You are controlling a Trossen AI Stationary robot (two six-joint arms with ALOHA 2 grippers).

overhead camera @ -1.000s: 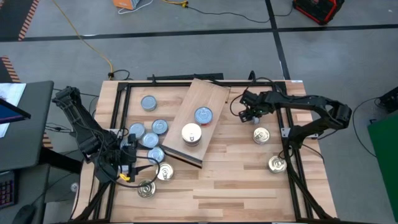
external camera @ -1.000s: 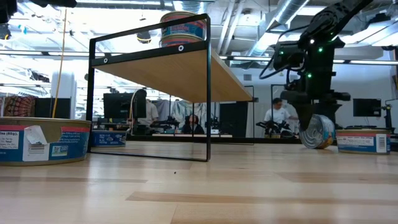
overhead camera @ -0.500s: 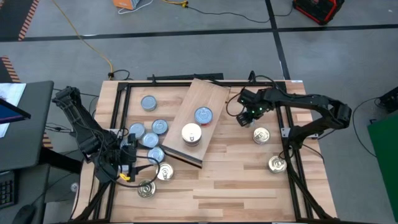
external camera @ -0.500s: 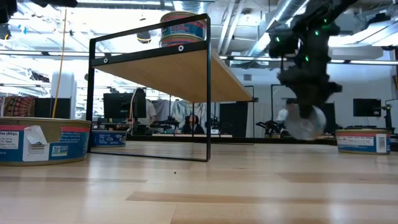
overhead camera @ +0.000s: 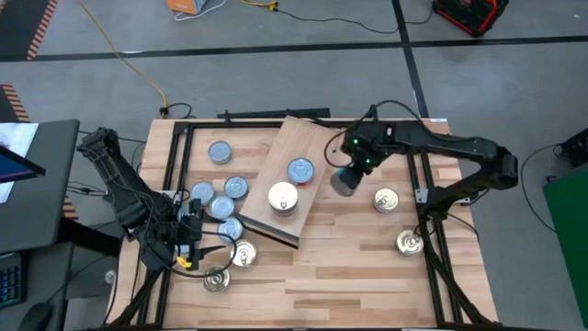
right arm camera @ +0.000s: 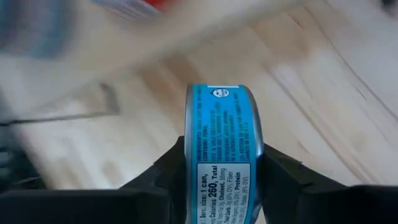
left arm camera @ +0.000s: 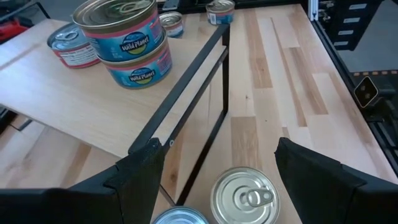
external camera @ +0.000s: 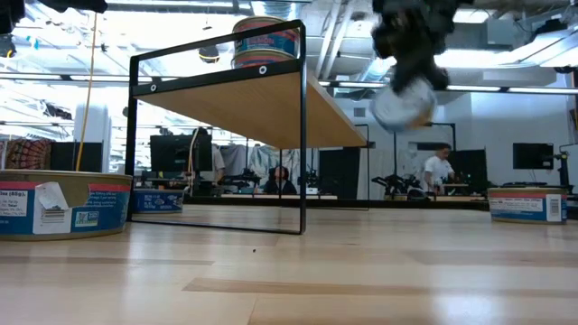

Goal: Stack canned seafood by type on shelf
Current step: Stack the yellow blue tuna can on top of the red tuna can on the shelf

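Observation:
My right gripper [overhead camera: 345, 178] is shut on a blue-labelled can [right arm camera: 224, 140] in the air just off the right edge of the shelf [overhead camera: 292, 147], a light-wood board on a black frame. In the low view this can [external camera: 404, 101] hangs at about shelf height. On the shelf stand a blue-grey-topped can [overhead camera: 300, 171] and a pale-lidded stack [overhead camera: 283, 197]. My left gripper [left arm camera: 217, 186] is open at the table's left near corner, over a gold-lidded can [left arm camera: 244, 198] that stands on the table between its fingers, untouched. My right gripper pinches the can between its two fingers, one finger [right arm camera: 168, 171] on each flat face. The labelled side wall [right arm camera: 222, 118] faces the wrist camera. The fingers come from above, pointing down. The can is on edge and lifted clear of the table.
Several blue-grey-topped cans [overhead camera: 221, 208] cluster on the table left of the shelf, with gold-lidded ones [overhead camera: 216, 279] nearer the front. Two more gold-lidded cans [overhead camera: 387, 199] [overhead camera: 410, 243] stand on the right. A black frame [overhead camera: 175, 184] runs round the table. People show in the room behind.
My right gripper has lifted the can, held on edge, from the tabletop to about shelf height and has carried it toward the table's left, to the shelf's right edge.

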